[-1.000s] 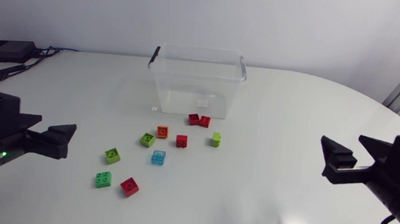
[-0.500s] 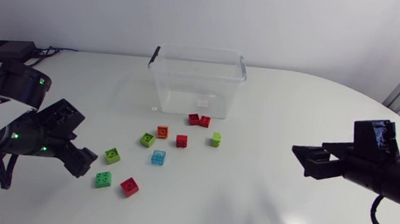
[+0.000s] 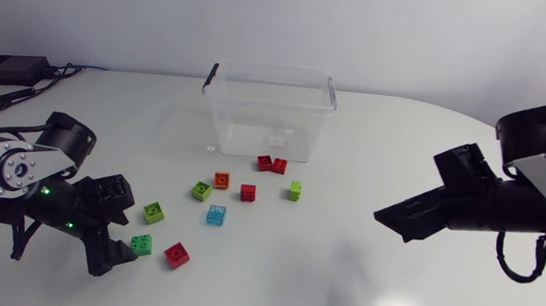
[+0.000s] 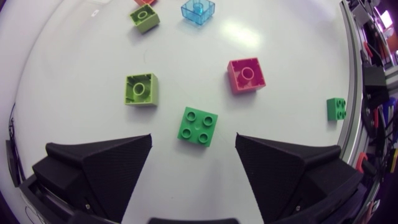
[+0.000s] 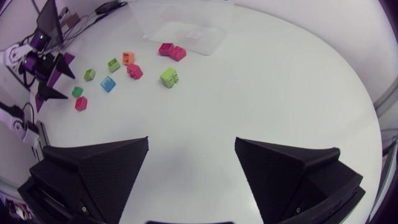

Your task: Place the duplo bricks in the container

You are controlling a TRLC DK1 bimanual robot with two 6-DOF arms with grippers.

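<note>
**Nothing in the container yet**

My left fingers (image 4: 106, 168) stand wide apart and empty. The dark green four-stud brick (image 4: 199, 126) lies just ahead of the gap between them, untouched. Near it sit a red brick (image 4: 246, 74) and a lime brick (image 4: 140, 89), with a clear blue brick (image 4: 198, 10) further on. My right fingers (image 5: 99, 168) are apart too, holding nothing, well away from the bricks. The clear container (image 3: 246, 120) stands at the far side of the tabletop (image 3: 361, 282), and I see no brick inside. Two red bricks (image 3: 272, 163) lie just before its wall. I judge the whole job is ahead, with every brick left to carry.
</note>
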